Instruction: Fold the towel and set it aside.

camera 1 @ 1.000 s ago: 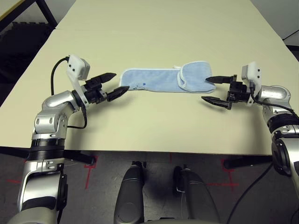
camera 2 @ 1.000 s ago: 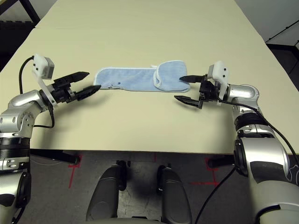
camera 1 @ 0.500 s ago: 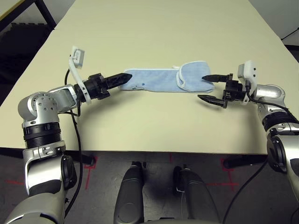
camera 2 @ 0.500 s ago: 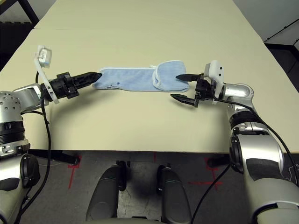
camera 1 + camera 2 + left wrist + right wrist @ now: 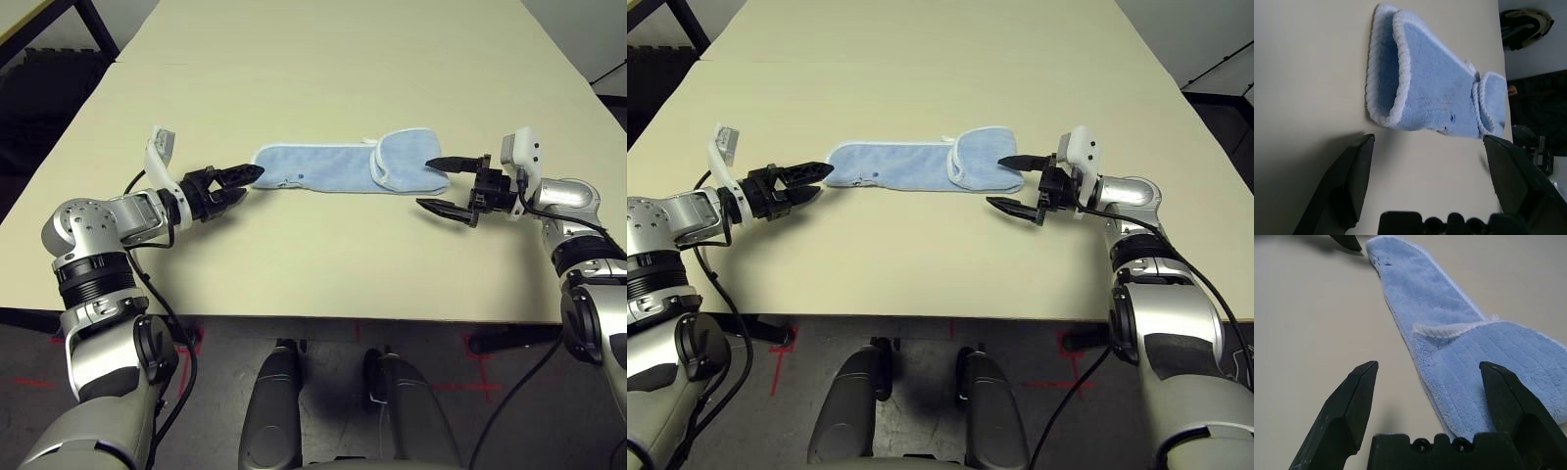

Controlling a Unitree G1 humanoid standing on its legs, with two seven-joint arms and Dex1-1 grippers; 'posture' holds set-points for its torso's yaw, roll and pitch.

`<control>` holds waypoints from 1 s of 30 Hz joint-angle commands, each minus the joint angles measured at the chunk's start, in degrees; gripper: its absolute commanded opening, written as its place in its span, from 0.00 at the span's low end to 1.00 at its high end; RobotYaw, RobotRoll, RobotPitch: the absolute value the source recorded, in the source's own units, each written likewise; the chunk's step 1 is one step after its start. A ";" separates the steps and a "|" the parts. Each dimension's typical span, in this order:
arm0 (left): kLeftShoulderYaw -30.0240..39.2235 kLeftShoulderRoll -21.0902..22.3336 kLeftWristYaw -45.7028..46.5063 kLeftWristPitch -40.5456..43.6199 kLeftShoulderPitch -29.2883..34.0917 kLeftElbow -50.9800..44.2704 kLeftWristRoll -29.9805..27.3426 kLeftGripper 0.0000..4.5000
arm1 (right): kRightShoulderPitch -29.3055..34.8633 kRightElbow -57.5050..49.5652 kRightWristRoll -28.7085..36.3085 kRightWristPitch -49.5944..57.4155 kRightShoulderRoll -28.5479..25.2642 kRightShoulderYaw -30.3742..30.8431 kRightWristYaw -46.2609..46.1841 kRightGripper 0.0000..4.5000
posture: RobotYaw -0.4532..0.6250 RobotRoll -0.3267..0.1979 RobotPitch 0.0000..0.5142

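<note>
Left tool has rolled over since a second ago, wide open and empty at the towel's left end. Right tool gapes empty at the right end. Towel's a long strip mid-tabletop, right end flapped over; final fold and setting aside left.

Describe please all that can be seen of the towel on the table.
The towel is a light-blue terry cloth with white stitched edging, lying as a long narrow strip across the cream table. Its right end is folded back over itself, and a small dark mark shows near its left end. The open left end effector and open right end effector flank its two ends; neither grips it.
</note>
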 commanded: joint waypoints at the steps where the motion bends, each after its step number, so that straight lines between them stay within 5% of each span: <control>1: 1.61 -1.29 2.83 1.70 -0.87 1.92 0.94 1.00 | 0.43 -0.44 -0.77 -0.50 -0.75 -0.33 -0.07 1.00 | 0.48 0.62 0.34; 22: 5.24 -4.85 9.62 -8.34 -5.32 10.27 0.96 1.00 | 0.71 -0.57 -1.80 -0.94 -1.00 -0.13 -0.65 1.00 | 0.48 0.62 0.35; 25: 4.76 -4.60 9.71 -8.86 -5.42 10.60 1.13 0.87 | 0.71 -0.57 -1.89 -1.00 -1.06 -0.13 -0.77 1.00 | 0.48 0.62 0.34; 30: 4.18 -4.23 9.28 -8.70 -5.42 11.15 0.80 0.46 | 0.73 -0.54 -2.03 -1.15 -1.30 -0.11 -1.11 1.00 | 0.47 0.62 0.34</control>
